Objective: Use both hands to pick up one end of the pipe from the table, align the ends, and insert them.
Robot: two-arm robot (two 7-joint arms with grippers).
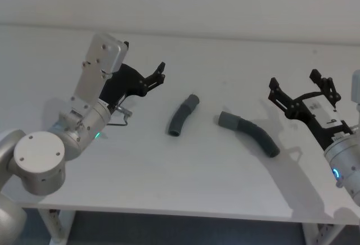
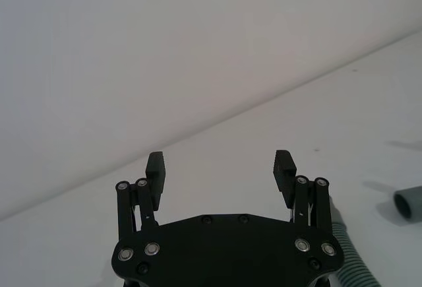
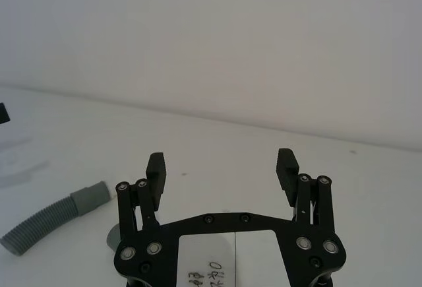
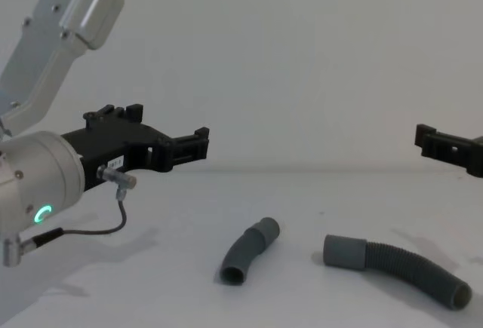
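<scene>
Head view: the short hose piece (image 1: 181, 115) lies on the surface (image 1: 169, 183). The longer hose piece (image 1: 250, 132) lies just right of it with its cuff (image 1: 228, 120) turned toward it, and the two are apart. We judge this leaves one piece for each arm.

The left gripper (image 1: 161, 73) hovers to the left of the short piece. The right gripper (image 1: 294, 83) hovers well to its right, beyond the longer piece.

Left wrist view: the fingers (image 2: 156, 168) are spread wide and hold nothing.

Right wrist view: that gripper's fingers are likewise spread and empty.

Chest view: both grippers are held level, higher than the short piece and pointing inward toward it — poised, we think, to descend.
</scene>
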